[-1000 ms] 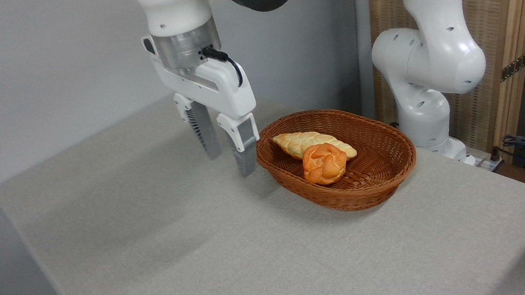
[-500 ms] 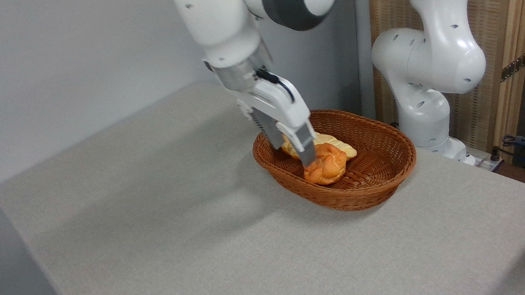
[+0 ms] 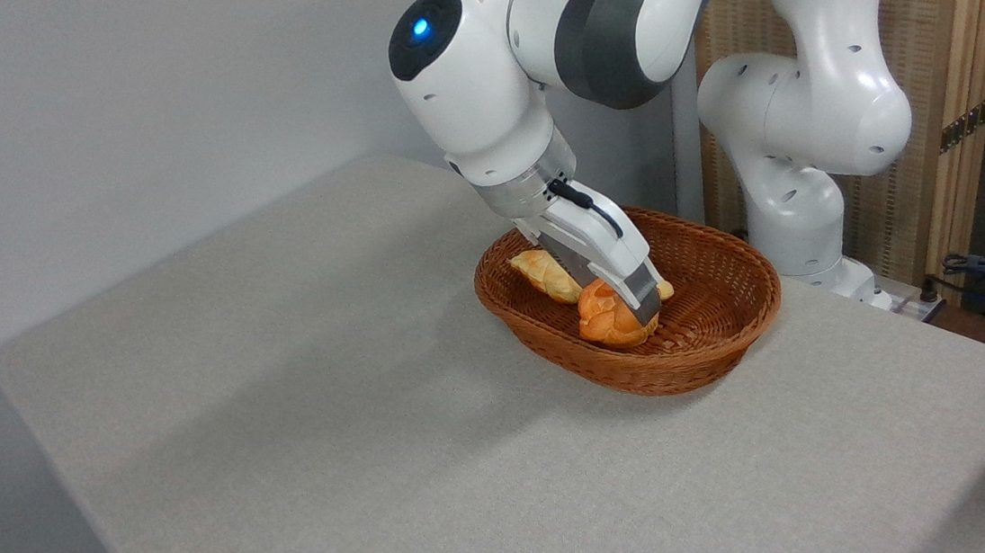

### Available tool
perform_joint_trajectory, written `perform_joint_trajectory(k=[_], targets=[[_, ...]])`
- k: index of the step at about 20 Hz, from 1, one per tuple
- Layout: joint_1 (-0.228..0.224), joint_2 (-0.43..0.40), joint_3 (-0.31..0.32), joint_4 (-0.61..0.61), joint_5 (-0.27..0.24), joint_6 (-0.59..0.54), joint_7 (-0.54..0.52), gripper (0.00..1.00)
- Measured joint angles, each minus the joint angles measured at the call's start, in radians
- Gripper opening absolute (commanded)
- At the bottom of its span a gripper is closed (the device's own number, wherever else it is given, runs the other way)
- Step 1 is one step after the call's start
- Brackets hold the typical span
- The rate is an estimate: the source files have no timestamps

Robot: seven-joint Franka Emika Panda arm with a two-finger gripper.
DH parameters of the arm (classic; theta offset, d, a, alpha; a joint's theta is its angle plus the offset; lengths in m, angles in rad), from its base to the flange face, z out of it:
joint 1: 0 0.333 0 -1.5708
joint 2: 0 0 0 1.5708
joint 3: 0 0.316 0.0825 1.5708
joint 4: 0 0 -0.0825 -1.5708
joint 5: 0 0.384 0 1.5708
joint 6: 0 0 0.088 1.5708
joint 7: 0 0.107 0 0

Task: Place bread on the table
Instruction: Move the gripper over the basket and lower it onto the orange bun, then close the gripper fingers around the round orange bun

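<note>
Your hand (image 3: 632,315) is down in the basket (image 3: 714,327), with one finger lying across the right side of the bread (image 3: 607,320); I cannot tell if it has closed on the bun, because the other finger's tip is hidden. The bread sits in the basket, touching the pale braided loaf (image 3: 547,276) on its far left. You seem to be at the grasping step; next you need a firm grip, a lift over the rim, and a move to the bare table (image 3: 309,439) on the near left.

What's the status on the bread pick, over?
Gripper down in the basket, fingers astride the bread; closure unclear. Bread not on the table yet. Braided loaf close behind.
</note>
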Motion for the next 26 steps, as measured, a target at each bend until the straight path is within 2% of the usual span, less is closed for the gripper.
perform_joint_trajectory(k=[5,6,8,9,10,26], targets=[[-0.012,0.025,-0.011,-0.001,0.0,0.003,0.0,1.0],[-0.021,0.031,-0.013,-0.001,0.0,0.003,0.0,0.91],[-0.033,0.04,-0.014,-0.001,0.0,0.003,0.0,0.56],[-0.036,0.042,-0.014,-0.001,0.0,0.003,0.0,0.45],[-0.036,0.042,-0.014,0.0,0.0,0.003,0.0,0.39],[-0.036,0.042,-0.013,0.007,-0.005,0.003,0.0,0.37]])
